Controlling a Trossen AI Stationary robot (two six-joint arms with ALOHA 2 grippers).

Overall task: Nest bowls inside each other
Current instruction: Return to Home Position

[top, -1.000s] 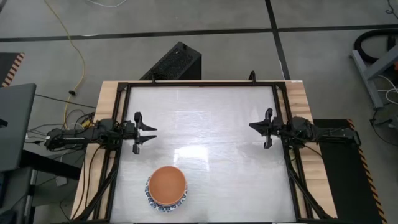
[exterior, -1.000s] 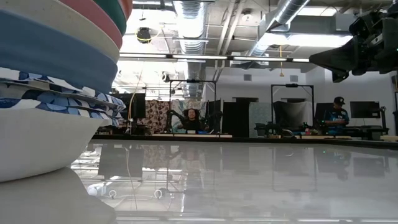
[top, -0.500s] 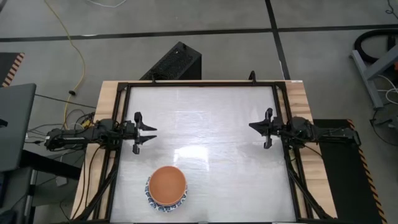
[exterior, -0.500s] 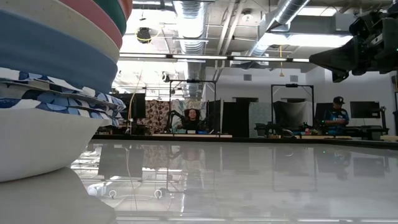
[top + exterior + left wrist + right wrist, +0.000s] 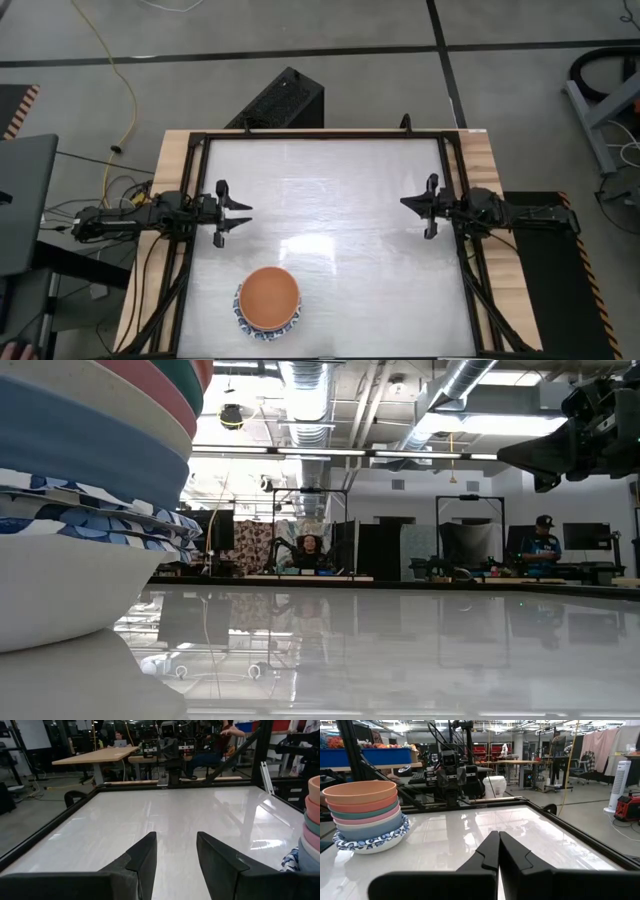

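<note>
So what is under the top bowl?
Under the top bowl sit the red bowl, teal bowl, pink bowl, cream bowl, blue bowl, then patterned white bowls. Only rims show; insides covered.

One stack [image 5: 269, 300] stands upright near the table [image 5: 350, 200] edge, left of centre. A light orange bowl [image 5: 359, 791] sits on top. Below it, nested snugly: red-orange [image 5: 367, 804], teal [image 5: 367, 812], pink [image 5: 370, 819], cream [image 5: 367, 826], blue [image 5: 370, 833], then blue-patterned white bowls [image 5: 370, 843] at the bottom.
</note>
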